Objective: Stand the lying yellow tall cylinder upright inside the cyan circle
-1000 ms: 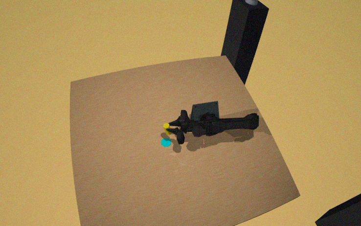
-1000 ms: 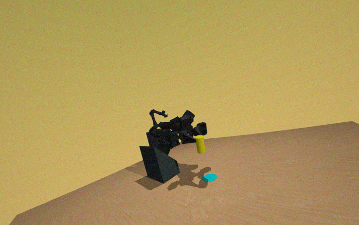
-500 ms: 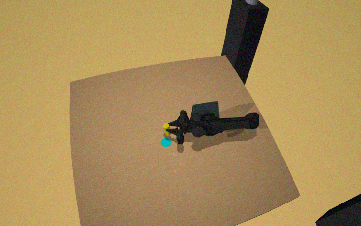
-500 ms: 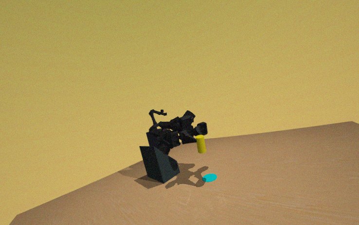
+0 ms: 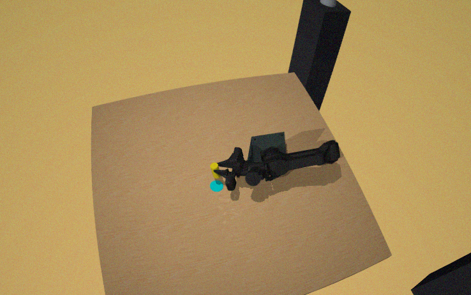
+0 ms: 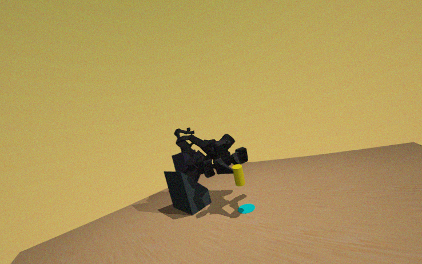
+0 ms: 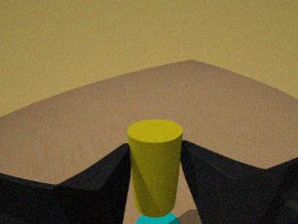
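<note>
The yellow tall cylinder (image 5: 214, 173) (image 6: 239, 176) (image 7: 155, 170) is held in the air, roughly upright with a slight tilt in the exterior view. My gripper (image 5: 215, 168) (image 6: 235, 171) (image 7: 154, 148) is shut on its upper part, one finger on each side. The cyan circle (image 5: 216, 186) (image 6: 246, 208) (image 7: 157, 219) lies flat on the table below the cylinder's lower end. In the wrist view the cylinder hides part of the circle, and only its far part shows at the bottom edge.
The wooden table (image 5: 156, 208) (image 6: 311, 218) (image 7: 97, 112) carries the dark arm base (image 5: 270, 140) (image 6: 180, 192). A tall dark block (image 5: 316, 45) stands by the table's far right edge in the top view. Another dark block (image 5: 448, 278) shows at that view's lower right corner.
</note>
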### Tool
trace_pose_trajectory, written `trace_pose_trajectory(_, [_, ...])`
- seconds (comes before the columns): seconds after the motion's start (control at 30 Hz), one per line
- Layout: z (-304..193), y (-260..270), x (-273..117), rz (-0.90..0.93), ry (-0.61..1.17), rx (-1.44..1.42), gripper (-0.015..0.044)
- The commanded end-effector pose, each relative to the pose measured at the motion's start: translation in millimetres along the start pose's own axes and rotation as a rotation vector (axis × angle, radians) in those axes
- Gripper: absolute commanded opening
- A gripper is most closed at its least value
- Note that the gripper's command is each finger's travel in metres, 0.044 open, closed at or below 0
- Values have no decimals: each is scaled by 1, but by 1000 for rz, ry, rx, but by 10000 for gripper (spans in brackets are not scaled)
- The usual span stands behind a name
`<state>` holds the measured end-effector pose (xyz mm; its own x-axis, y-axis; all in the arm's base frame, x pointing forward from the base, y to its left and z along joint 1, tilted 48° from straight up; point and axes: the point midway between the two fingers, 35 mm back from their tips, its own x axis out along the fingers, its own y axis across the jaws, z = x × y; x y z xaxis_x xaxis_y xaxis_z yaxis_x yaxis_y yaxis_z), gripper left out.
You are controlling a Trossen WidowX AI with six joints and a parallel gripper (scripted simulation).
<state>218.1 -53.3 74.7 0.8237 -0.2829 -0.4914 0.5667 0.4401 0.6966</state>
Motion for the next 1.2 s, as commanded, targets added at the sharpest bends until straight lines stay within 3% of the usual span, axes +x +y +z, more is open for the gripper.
trace_pose_trajectory(0.0, [-4,-1,3,-17,-6,12,105])
trace_pose_trajectory(1.17, [-52,-3,17,-74,-99,35,105])
